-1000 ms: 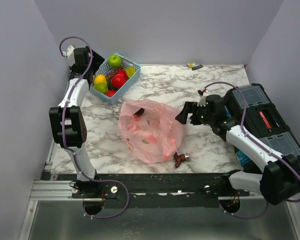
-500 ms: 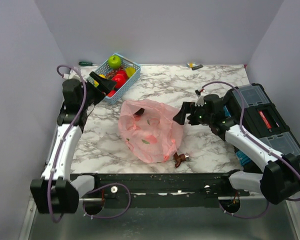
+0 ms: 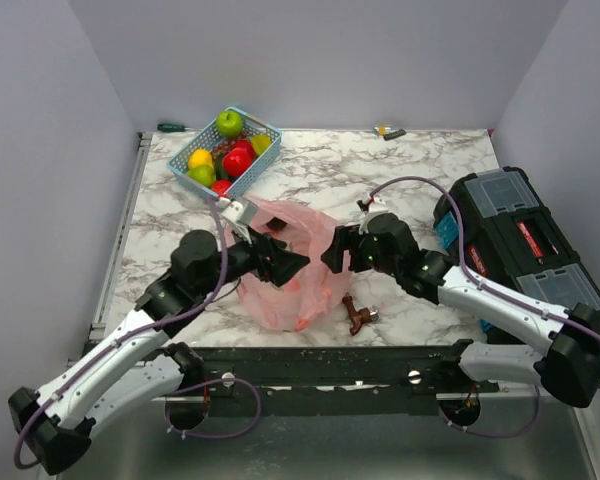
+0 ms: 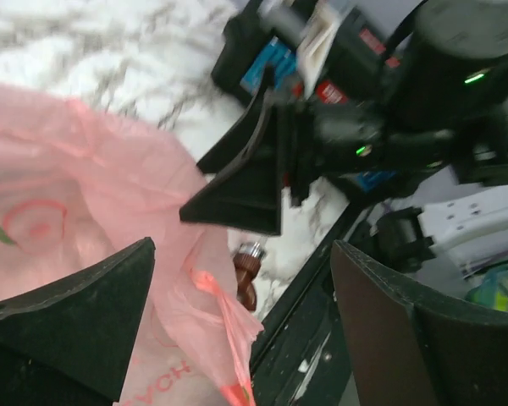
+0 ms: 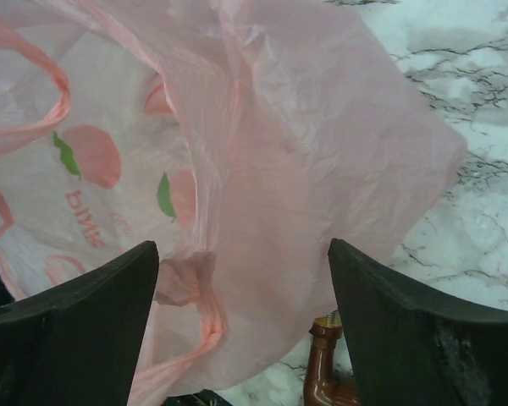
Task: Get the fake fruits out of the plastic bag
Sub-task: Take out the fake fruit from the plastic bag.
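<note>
Listing from the near edge: brown tap-like piece (image 3: 358,317), loose just beside the plastic bag (image 3: 315,292). Over the bag we hold the left gripper (image 3: 285,262) and right gripper (image 3: 335,252), both spread wide and pinching nothing, facing each other, likely to part its mouth. Farthest, fake fruits (image 3: 237,160) fill the light blue basket (image 3: 248,172); whether any remain bagged we cannot tell.

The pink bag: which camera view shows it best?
The top view: the pink bag shows almost whole. The right wrist view shows only its printed side close up; the left wrist view, a blurred part.
</note>
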